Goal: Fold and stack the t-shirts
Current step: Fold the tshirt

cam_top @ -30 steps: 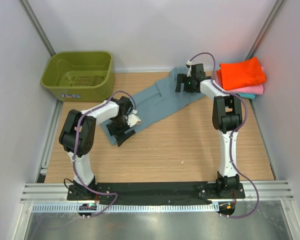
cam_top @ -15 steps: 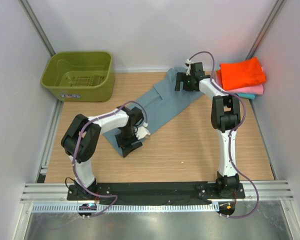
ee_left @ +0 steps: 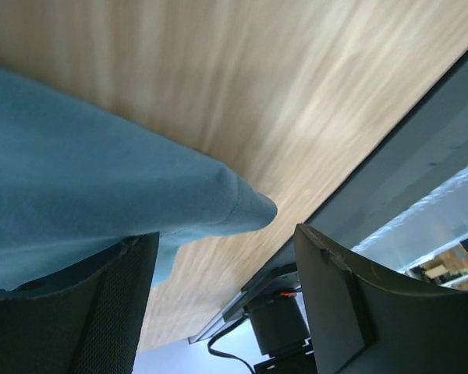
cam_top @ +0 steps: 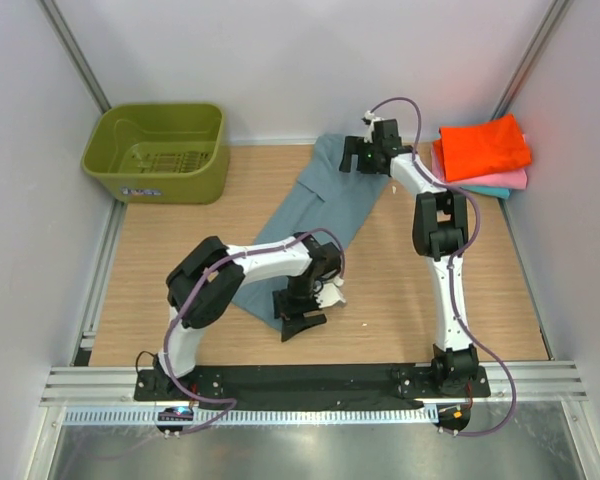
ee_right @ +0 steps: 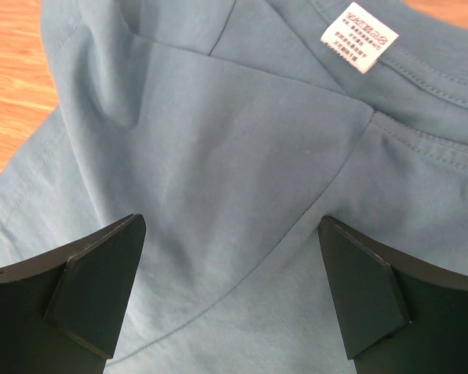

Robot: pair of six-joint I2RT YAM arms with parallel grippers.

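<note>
The dusty blue-grey t-shirt [cam_top: 315, 205] lies stretched out diagonally on the wooden table, from the far middle down to the near centre. My left gripper [cam_top: 302, 320] sits at its near end, jaws apart. In the left wrist view the shirt's corner [ee_left: 218, 199] rests above the left finger [ee_left: 70, 312], and bare wood shows between the fingers. My right gripper [cam_top: 365, 155] hovers open over the collar end, where a white label [ee_right: 361, 35] shows. Folded orange [cam_top: 485, 145], pink [cam_top: 505, 180] and teal [cam_top: 495, 191] t-shirts are stacked at the far right.
An olive-green plastic basket [cam_top: 158, 150] stands at the far left corner. White walls enclose the table [cam_top: 410, 290] on three sides. The black base rail [cam_top: 310, 380] runs along the near edge, close to my left gripper.
My left gripper has swept right and toward the near edge, and the shirt's near end came along, so the shirt lies steeper. My right gripper shifted slightly left at the collar.
</note>
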